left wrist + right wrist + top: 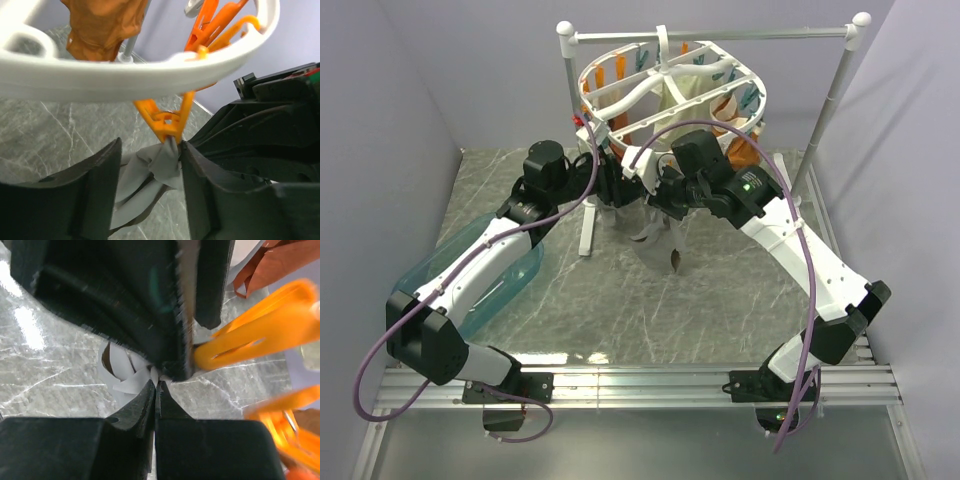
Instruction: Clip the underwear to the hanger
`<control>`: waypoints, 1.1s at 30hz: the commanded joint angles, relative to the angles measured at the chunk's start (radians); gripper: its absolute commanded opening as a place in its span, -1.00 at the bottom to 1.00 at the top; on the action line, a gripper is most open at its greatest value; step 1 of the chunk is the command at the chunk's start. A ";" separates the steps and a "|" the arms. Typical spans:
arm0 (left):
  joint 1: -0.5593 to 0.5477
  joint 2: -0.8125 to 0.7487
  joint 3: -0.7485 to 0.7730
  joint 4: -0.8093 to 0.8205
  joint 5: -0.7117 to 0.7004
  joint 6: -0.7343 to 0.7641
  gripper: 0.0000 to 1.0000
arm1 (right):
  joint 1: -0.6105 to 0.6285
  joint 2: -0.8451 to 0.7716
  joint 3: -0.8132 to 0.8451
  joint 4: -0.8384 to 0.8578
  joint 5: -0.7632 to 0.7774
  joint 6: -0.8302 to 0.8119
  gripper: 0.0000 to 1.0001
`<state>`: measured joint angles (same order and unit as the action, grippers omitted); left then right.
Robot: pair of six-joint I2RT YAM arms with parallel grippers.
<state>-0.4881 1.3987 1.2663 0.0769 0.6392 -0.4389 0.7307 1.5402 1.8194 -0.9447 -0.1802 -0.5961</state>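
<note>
– top view first: where's the underwear [655, 235]?
– it hangs grey just under the hanger [620, 95] rim, over the worktop [720, 290], between the left hand [612, 188] and the right hand [660, 195].
– left wrist?
– the left hand's fingers [100, 180] stand apart. between them an orange peg [167, 125] bites the underwear's top edge.
– right wrist?
– the right hand is pressed fully closed, with pale fabric at its tips. can't tell if it's pinched.
</note>
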 commanded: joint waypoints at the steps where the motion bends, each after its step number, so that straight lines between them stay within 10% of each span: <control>1: -0.004 -0.024 0.004 0.006 0.008 -0.011 0.17 | 0.006 -0.020 0.046 0.034 0.008 0.009 -1.00; 5: -0.003 -0.040 -0.004 0.008 -0.001 -0.014 0.32 | 0.006 -0.023 0.029 0.049 0.002 0.013 -0.99; 18: 0.009 -0.084 -0.061 -0.002 -0.038 -0.037 0.36 | 0.003 -0.140 -0.225 0.231 -0.050 0.064 0.26; 33: 0.089 -0.142 -0.110 -0.066 -0.055 -0.026 0.28 | -0.255 -0.383 -0.666 0.553 -0.287 0.373 0.31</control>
<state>-0.4133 1.2984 1.1629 0.0181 0.5922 -0.4683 0.5331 1.2026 1.1969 -0.5133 -0.3580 -0.3355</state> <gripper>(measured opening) 0.643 0.656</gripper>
